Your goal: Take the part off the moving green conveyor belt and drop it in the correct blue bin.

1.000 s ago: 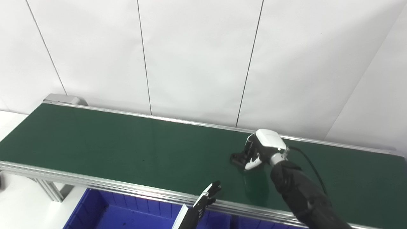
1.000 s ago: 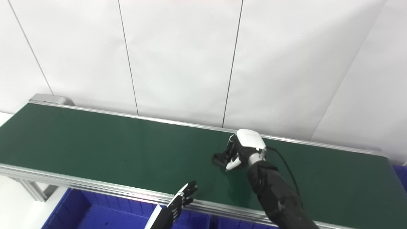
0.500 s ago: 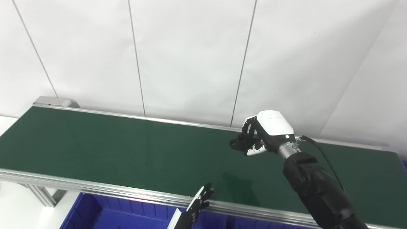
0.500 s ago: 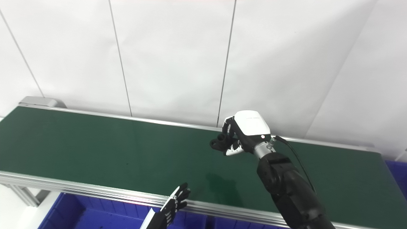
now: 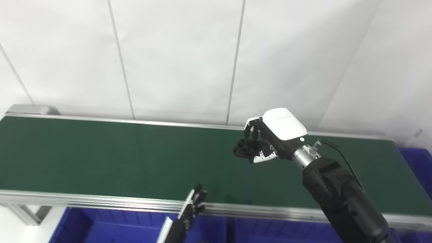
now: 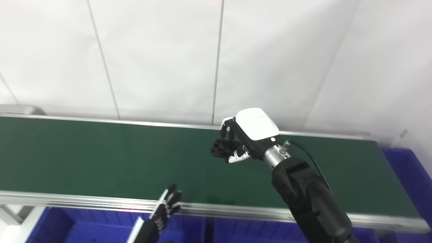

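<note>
Right hand (image 5: 270, 143) pinched the black part (image 5: 243, 148) above the belt (image 5: 101, 158), left hand (image 5: 194, 206) spread idle; best kept clamped, level, until over a bin (image 5: 416, 168).

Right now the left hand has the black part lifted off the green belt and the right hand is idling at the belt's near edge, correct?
Hands are swapped. The right hand holds the black part above the green conveyor belt; its shadow lies apart on the belt. The left hand is the one idling at the near edge, holding nothing. The left eye view shows both.
</note>
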Robot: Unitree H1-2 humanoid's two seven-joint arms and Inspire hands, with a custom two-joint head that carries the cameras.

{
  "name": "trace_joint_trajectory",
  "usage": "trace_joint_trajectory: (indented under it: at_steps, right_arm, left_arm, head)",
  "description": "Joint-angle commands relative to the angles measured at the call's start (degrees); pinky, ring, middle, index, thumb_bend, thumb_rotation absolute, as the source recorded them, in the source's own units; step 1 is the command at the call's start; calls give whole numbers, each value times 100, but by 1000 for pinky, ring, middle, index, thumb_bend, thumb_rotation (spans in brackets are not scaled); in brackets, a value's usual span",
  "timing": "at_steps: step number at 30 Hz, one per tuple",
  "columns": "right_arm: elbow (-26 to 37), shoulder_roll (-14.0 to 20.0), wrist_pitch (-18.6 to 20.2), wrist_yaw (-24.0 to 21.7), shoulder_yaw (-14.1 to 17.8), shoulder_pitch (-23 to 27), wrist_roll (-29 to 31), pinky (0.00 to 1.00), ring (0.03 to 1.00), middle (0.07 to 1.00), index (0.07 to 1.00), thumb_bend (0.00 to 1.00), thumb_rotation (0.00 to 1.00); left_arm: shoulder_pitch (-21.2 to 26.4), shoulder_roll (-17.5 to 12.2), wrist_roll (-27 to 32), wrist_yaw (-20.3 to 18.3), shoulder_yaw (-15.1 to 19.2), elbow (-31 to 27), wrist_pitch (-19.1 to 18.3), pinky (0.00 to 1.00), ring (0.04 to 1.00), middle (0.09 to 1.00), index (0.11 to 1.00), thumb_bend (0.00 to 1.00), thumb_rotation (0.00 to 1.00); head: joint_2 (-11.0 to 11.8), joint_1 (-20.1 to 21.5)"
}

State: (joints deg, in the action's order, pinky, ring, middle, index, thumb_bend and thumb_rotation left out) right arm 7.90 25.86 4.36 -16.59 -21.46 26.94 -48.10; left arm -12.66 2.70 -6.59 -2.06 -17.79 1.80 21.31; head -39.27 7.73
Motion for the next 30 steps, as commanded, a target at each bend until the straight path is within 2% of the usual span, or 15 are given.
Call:
trace_joint_trajectory:
  at_steps: [1,2,3,4,5,6,9,11,17,23,30]
  right_arm:
    - [474,184,116,-171,259,-71,111,310,389,474,522,516,0]
    - [625,207,132,-276,332,-160,146,313,389,474,515,516,0]
    - [855,258,166,-422,416,-290,184,319,392,479,510,517,0]
    - [1011,284,181,-533,484,-379,202,330,400,491,506,517,0]
    - [1246,328,237,-694,564,-504,221,331,400,492,506,517,0]
    - [1506,374,312,-860,647,-653,226,323,395,487,509,517,0]
    - [2122,476,470,-1254,854,-1031,230,251,375,444,526,514,0]
    - [2378,475,546,-1454,956,-1165,246,231,365,443,528,513,0]
    - [3220,397,1118,-2302,1198,-1565,169,235,367,447,525,513,0]
    - [3457,331,1180,-2733,1152,-1873,-26,256,370,443,527,513,0]
    - [3082,342,748,-2564,893,-2352,-231,289,377,465,536,513,0]
  left_arm:
    - [56,-49,58,-80,51,-325,-22,892,951,948,983,913,805]
    - [56,-70,73,-102,75,-384,-62,887,949,947,984,916,810]
    - [61,-115,94,-135,108,-498,-154,881,947,945,984,918,814]
    - [63,-145,108,-159,130,-581,-226,875,944,943,986,916,819]
    - [73,-190,147,-191,165,-700,-347,874,944,943,987,915,819]
    - [90,-235,190,-226,201,-809,-468,869,941,940,986,918,821]
    - [146,-332,321,-320,309,-1017,-727,867,937,933,983,927,826]
    - [167,-379,364,-367,372,-1160,-879,861,935,930,981,944,834]
    - [279,-513,564,-501,555,-1514,-1290,870,937,923,973,944,834]
    - [360,-550,668,-605,650,-1659,-1501,887,942,919,970,926,821]
    - [366,-496,620,-601,608,-1693,-1535,887,941,918,972,918,820]
  head:
    - [-132,140]
    - [-162,171]
    - [-348,374]
    - [-348,374]
    - [-529,574]
    - [-615,673]
    - [-815,907]
    - [-950,1046]
    - [-1371,1473]
    - [-1563,1553]
    - [-1577,1360]
